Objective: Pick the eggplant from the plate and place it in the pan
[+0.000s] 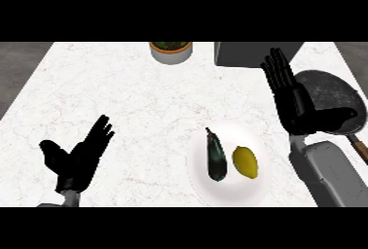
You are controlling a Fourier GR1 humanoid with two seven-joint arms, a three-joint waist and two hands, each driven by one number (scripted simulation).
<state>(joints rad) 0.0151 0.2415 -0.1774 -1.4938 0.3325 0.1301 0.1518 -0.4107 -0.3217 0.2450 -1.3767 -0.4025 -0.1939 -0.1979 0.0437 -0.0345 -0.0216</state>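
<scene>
White plate (229, 194) is the landmark in the head view: on it the dark eggplant (215, 158) lies lengthwise on the left half, with a yellow lemon (245, 162) just beside it on the right, apart from it. Right of the plate and further back sits the grey pan (338, 92), nothing visible in it. The right hand (293, 99) hangs above the plate's far right, overlapping the pan's near edge, fingers straight and holding nothing. The left hand (78, 155) rests open well to the plate's left, fingers up. By my reading the pick has not begun; the next move calls for bringing the right hand back and down over the eggplant, closing round it without catching the lemon.
</scene>
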